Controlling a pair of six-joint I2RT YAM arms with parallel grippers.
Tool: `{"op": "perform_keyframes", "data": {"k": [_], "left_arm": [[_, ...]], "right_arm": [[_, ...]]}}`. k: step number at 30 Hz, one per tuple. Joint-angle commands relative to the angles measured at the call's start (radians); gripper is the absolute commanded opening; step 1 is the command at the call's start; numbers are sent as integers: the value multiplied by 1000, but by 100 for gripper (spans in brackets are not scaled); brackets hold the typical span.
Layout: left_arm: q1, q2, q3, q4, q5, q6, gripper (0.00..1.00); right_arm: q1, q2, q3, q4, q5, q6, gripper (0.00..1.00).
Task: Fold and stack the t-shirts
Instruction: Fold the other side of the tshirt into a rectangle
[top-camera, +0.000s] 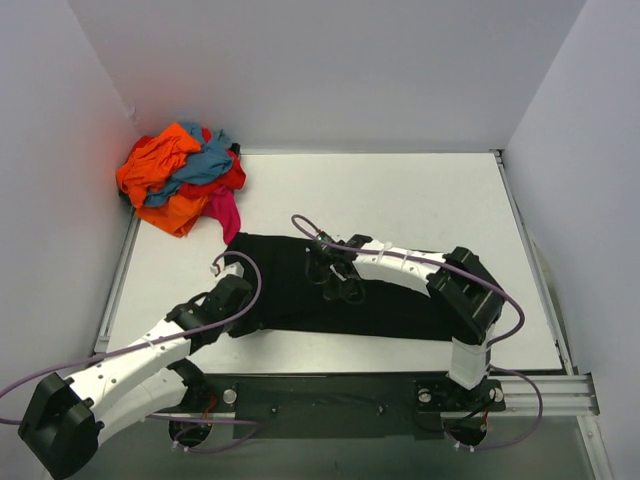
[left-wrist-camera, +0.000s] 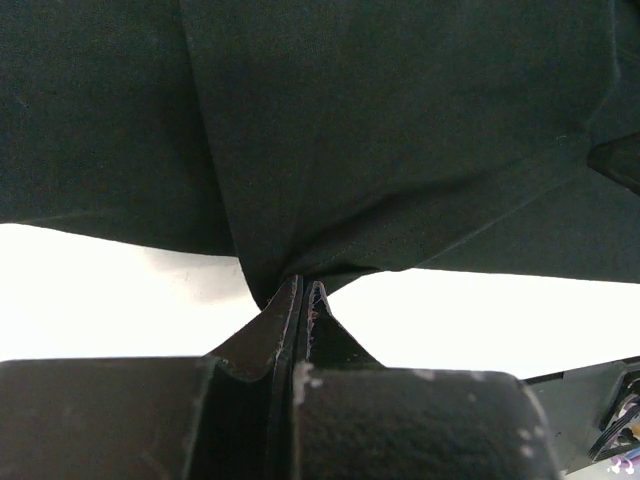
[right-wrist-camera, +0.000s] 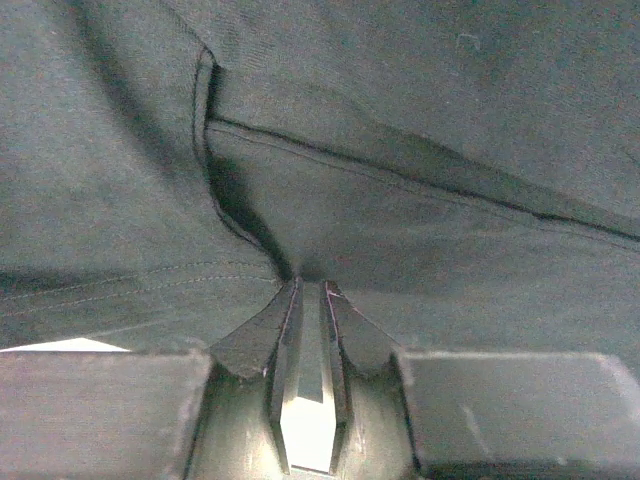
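A black t-shirt (top-camera: 380, 300) lies spread across the near middle of the white table. My left gripper (top-camera: 236, 290) is at its left edge and is shut on the black cloth, which bunches at the fingertips in the left wrist view (left-wrist-camera: 300, 285). My right gripper (top-camera: 330, 270) is over the shirt's upper middle, slightly open just over the black fabric near a stitched seam (right-wrist-camera: 400, 165); its jaws stand nearly closed in the right wrist view (right-wrist-camera: 308, 285). A pile of crumpled t-shirts (top-camera: 180, 175), orange, blue, red and pink, sits in the far left corner.
White walls enclose the table on the left, back and right. The table's metal rail (top-camera: 540, 385) runs along the near edge by the arm bases. Purple cables (top-camera: 480, 280) loop from both arms.
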Motion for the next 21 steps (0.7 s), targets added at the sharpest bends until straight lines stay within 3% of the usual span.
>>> {"op": "perform_keyframes", "data": {"k": [1,2,3,4,5,7,14,21], "left_arm": [[-7,-24,-5,-23,19,-14,0],[-8,-25,-2,-29,20,-17,5],[-8,-30,0,-34,31,-17,21],[-8,-32,6,-45,36,-18,25],[-8,-44,11,-58,40,-21,36],[-8,-76,27,-100,31,-30,45],[19,-173,116,-220,-62,-30,46],[228,-87,126,-132,-20,34,45]], "right_arm": [[-3,-90,-23,14,22,48,10],[-3,-95,-35,17,15,53,14],[-3,-105,-42,25,13,60,22],[-3,-116,-61,34,10,63,25],[-1,-133,-71,51,5,67,30],[-3,-153,-89,63,5,70,37],[-6,-103,-56,96,-34,86,39],[-4,-38,-29,99,-61,119,33]]}}
